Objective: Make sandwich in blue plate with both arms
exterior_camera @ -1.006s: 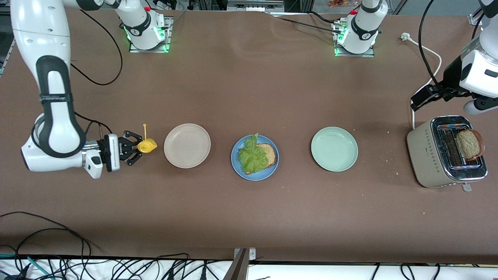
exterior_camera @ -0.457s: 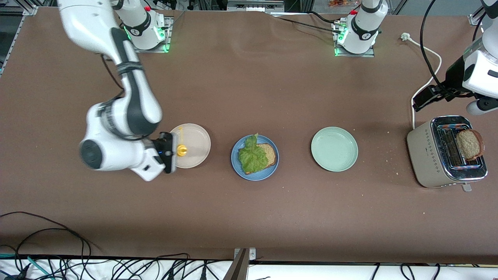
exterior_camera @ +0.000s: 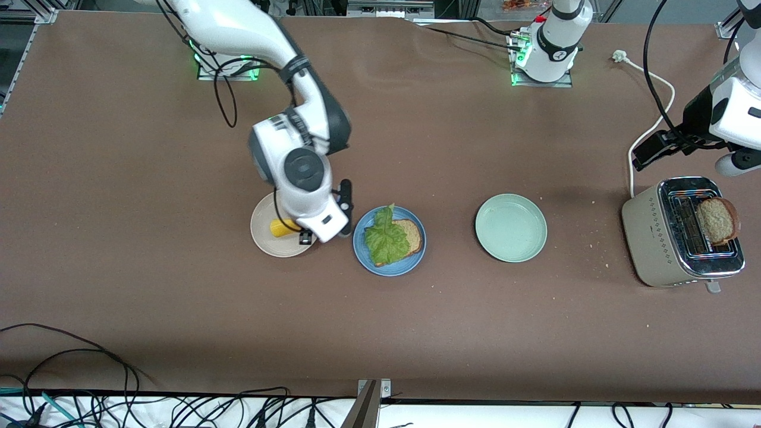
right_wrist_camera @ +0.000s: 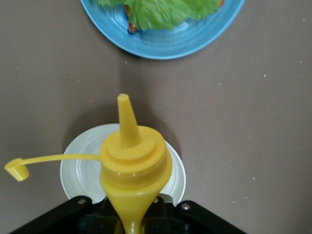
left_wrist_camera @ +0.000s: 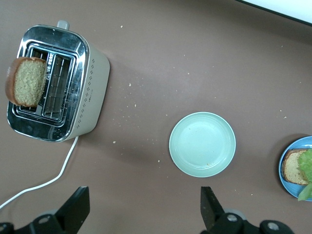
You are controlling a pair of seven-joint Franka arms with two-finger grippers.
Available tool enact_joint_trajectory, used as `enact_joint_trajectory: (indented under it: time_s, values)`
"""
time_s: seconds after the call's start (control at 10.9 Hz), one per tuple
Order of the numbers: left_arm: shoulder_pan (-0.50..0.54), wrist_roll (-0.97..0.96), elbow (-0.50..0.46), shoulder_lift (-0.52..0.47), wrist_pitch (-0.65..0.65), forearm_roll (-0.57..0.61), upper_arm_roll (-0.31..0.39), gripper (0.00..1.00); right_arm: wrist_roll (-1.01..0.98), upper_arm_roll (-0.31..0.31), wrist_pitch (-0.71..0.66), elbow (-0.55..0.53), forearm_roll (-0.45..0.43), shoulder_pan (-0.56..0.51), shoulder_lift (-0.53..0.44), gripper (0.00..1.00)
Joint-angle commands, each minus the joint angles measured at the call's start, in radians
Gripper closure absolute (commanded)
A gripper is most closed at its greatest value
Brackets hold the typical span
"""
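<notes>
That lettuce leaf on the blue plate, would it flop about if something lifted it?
Probably. The lettuce leaf looks thin and ruffled, draped over the bread slice, so it would likely sag and bend. It seems light, and might tear if pinched hard. Its crinkled edges suggest it wouldn't slide neatly off the blue plate.

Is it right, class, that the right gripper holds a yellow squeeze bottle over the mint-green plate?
No. The right gripper holds the yellow squeeze bottle over the cream plate, as the front view shows; the mint-green plate lies bare.
</notes>
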Motion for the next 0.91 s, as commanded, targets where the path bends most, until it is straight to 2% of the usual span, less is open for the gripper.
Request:
enact_joint_trajectory:
  time_s: [0.0,0.27,0.64,0.73,0.82]
  values:
    - [-0.001,0.004,0.023,0.008,-0.016,0.014,-0.007,0.0,0.068,-0.014,-0.016,0.031,-0.265,0.116,0.067,1.0]
    - [0.0,0.004,0.024,0.008,-0.016,0.014,-0.007,0.0,0.069,-0.021,-0.023,0.031,-0.295,0.136,0.09,1.0]
    - [0.0,0.004,0.024,0.008,-0.016,0.014,-0.007,0.0,0.061,-0.022,-0.064,0.043,-0.285,0.133,0.076,1.0]
    - [-0.001,0.005,0.023,0.008,-0.016,0.014,-0.008,0.0,0.05,-0.024,-0.088,0.043,-0.266,0.122,0.058,1.0]
    - [-0.009,0.007,0.023,0.009,-0.011,0.015,-0.008,0.0,0.038,-0.024,-0.108,0.042,-0.179,0.095,0.023,1.0]
